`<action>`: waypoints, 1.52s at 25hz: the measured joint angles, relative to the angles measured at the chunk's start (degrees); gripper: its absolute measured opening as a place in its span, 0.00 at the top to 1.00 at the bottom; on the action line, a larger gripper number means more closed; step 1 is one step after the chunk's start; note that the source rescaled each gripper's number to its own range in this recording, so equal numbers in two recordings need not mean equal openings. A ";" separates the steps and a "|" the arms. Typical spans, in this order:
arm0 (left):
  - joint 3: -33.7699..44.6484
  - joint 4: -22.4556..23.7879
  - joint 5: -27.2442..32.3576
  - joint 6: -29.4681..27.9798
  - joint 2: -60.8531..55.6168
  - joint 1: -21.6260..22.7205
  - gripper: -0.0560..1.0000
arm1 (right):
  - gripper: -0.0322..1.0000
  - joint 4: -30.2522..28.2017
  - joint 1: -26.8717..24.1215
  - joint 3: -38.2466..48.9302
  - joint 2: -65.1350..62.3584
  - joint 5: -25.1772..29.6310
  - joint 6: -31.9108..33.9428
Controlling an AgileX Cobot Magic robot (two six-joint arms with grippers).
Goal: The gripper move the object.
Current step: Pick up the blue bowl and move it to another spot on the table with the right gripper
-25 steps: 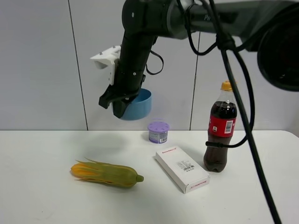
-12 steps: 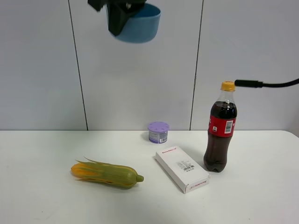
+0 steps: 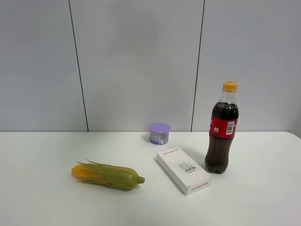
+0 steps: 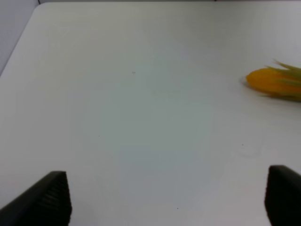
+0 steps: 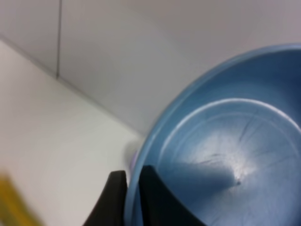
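Observation:
The light-blue bowl (image 5: 225, 155) fills the lower right of the right wrist view, seen from close up with its inside facing the camera. My right gripper (image 5: 133, 195) is shut on the bowl's rim, one black finger on each side of the rim, and holds it in the air above the white table (image 5: 42, 136). Neither the bowl nor the right gripper shows in the exterior high view. My left gripper (image 4: 164, 202) is open and empty over a bare part of the table, its two black fingertips (image 4: 49, 197) wide apart.
On the white table (image 3: 42, 197) lie a corn cob in its husk (image 3: 107, 175), also in the left wrist view (image 4: 275, 82), and a white flat box (image 3: 183, 170). A cola bottle (image 3: 222, 129) and a small purple-lidded canister (image 3: 159, 133) stand near the wall.
My right arm has risen with the bowl, from just above the canister up and out of the top of the exterior high view. The things on the table have not moved.

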 joint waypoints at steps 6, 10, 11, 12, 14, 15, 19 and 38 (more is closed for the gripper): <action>0.00 0.00 0.00 0.00 0.00 0.00 0.00 | 0.97 1.39 -0.02 18.99 -9.19 0.06 6.37; 0.00 0.00 0.00 0.00 0.00 0.00 0.00 | 0.97 2.89 -0.02 32.18 -15.22 0.06 8.55; 0.00 0.00 0.00 0.00 0.00 0.00 0.00 | 0.97 3.42 -0.02 35.04 -16.69 0.18 8.69; 0.00 0.00 0.00 0.00 0.00 0.00 0.00 | 0.97 4.08 -0.02 38.98 -18.17 0.23 8.85; 0.00 0.00 0.00 0.00 0.00 0.00 0.00 | 0.97 5.03 -0.02 44.95 -20.80 0.23 9.19; 0.00 0.00 0.00 0.00 0.00 0.00 0.00 | 0.97 5.51 -0.02 47.54 -22.04 0.15 9.47; 0.00 0.00 0.00 0.00 0.00 0.00 0.00 | 0.97 5.88 -0.02 58.75 -27.15 -6.26 11.89; 0.00 0.00 0.00 0.00 0.00 0.00 0.00 | 0.97 5.68 -13.32 89.45 -22.67 -42.74 28.95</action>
